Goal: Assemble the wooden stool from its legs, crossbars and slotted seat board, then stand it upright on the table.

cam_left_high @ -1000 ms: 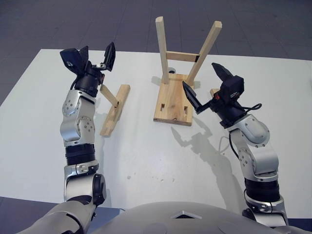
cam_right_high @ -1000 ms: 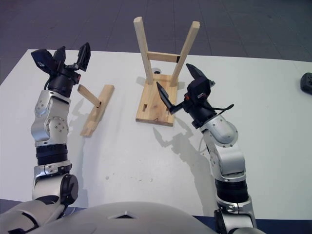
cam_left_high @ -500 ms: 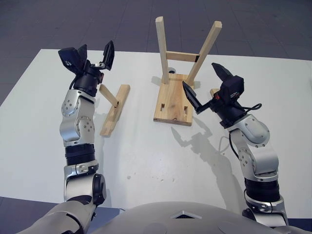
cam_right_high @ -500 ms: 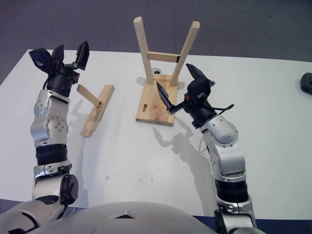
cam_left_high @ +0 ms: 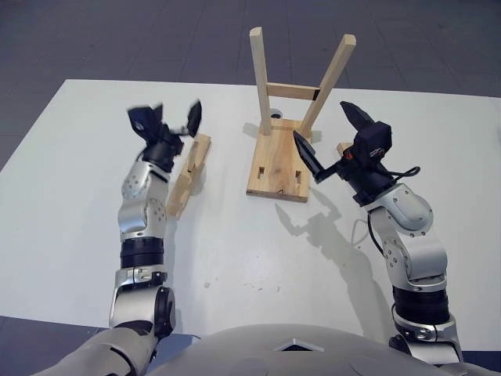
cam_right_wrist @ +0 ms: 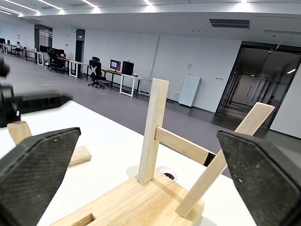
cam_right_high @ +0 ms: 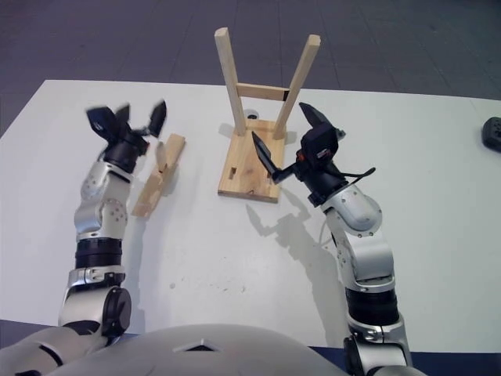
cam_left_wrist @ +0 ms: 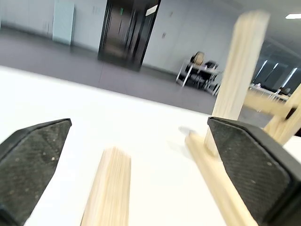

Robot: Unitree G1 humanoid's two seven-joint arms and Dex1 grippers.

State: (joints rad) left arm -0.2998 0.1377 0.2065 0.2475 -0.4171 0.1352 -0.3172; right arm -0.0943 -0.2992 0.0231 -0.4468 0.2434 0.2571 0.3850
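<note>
While left claw (cam_left_high: 174, 119) straddles loose leg (cam_left_high: 185, 175), seat board (cam_left_high: 274, 163) beside

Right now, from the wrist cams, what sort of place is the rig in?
Probably an open-plan office or lab hall: desks with office chairs along the far wall, a dark double doorway, and strip lights in the ceiling. The rig works at a white table.

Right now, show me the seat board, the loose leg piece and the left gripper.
seat board (cam_left_high: 270, 164), left eye view, bare middle of board.
loose leg piece (cam_left_high: 185, 182), left eye view, middle of its length.
left gripper (cam_left_high: 171, 122), left eye view, midway between open fingertips.
</note>
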